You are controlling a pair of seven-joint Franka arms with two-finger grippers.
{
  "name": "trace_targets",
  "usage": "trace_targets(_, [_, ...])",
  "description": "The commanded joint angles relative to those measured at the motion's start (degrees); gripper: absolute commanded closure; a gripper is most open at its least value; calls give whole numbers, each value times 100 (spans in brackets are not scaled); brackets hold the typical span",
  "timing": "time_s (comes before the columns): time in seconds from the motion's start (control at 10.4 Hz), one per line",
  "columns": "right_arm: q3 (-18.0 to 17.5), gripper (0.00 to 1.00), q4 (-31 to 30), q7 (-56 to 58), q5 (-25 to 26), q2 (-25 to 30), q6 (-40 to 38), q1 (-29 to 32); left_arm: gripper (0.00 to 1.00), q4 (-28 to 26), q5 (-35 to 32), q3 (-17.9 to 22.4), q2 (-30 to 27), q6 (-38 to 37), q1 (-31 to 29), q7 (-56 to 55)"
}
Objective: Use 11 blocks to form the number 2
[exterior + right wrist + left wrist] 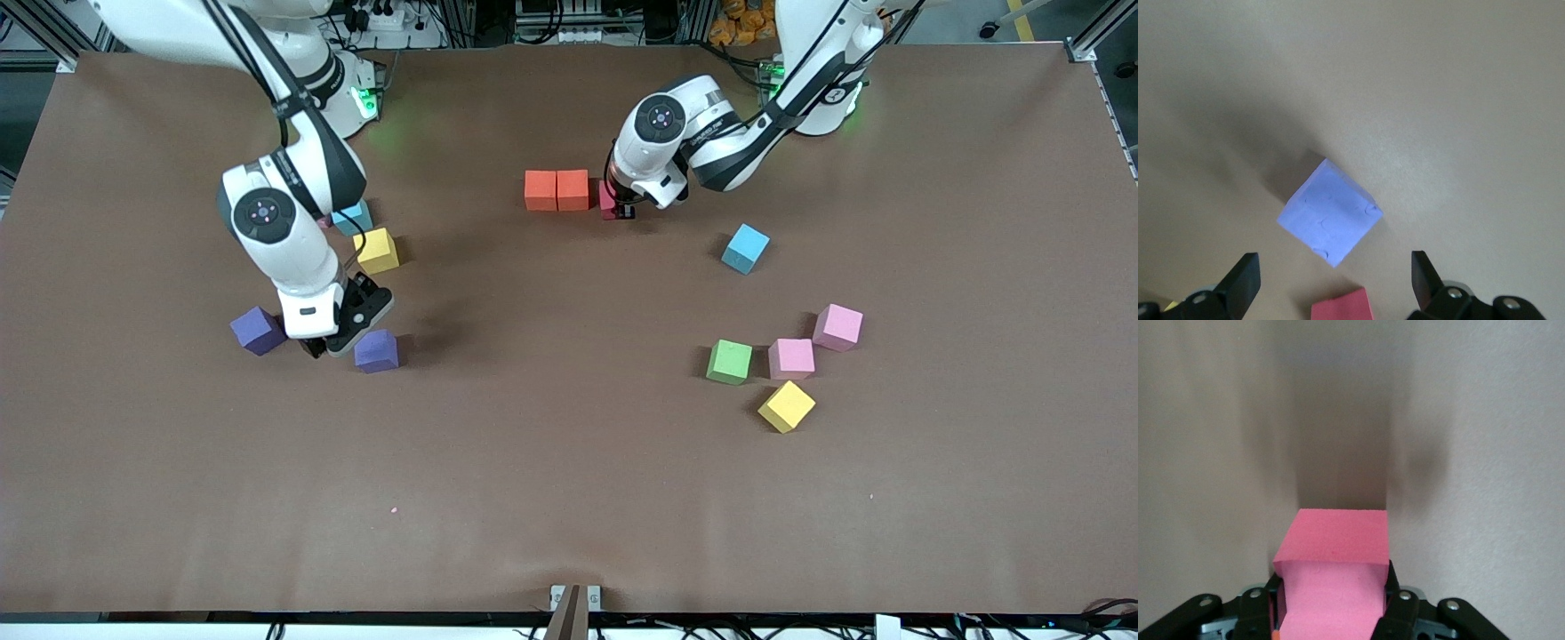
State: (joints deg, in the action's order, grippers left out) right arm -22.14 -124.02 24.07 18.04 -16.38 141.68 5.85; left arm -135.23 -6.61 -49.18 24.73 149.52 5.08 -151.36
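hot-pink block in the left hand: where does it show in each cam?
Front: hot-pink block under the left hand, beside the orange blocks.
Left wrist: gripped in the hand, close up.
Right wrist: not in it; the second hot-pink block shows there.
Shared landmark: brown table.

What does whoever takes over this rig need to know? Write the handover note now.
Left gripper: shut on a hot-pink block, down beside the two orange blocks.
Right gripper: fingers open, raised between the two purple blocks.
Done: the orange pair sits side by side, starting the top row.
Left: release the hot-pink block, then place the rest: green block, pink blocks, yellow blocks, both purple ones and a second hot-pink block.
Leave the light-blue cubes.
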Motion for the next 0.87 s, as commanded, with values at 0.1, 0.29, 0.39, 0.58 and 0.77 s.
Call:
trace_targets(0.1, [-88,0,133,1060,59,-400,305,652,76,-450,46,-30,-573,463,194,-218])
trace_targets(0.29, [-88,0,115,1800,50,-462,246,899,76,-469,55,-30,-574,534,256,-218])
trace_targets(0.39, [-80,0,45,1986,50,-454,193,909,76,-530,55,-30,-565,647,282,-218])
trace_targets(0.58, [-88,0,-148,2302,50,-427,79,987,76,-635,46,-21,-557,946,422,-209])
trace_targets(0.77, [-115,0,-227,2925,-11,-227,-52,1242,76,-636,-6,-21,-522,1009,432,-192])
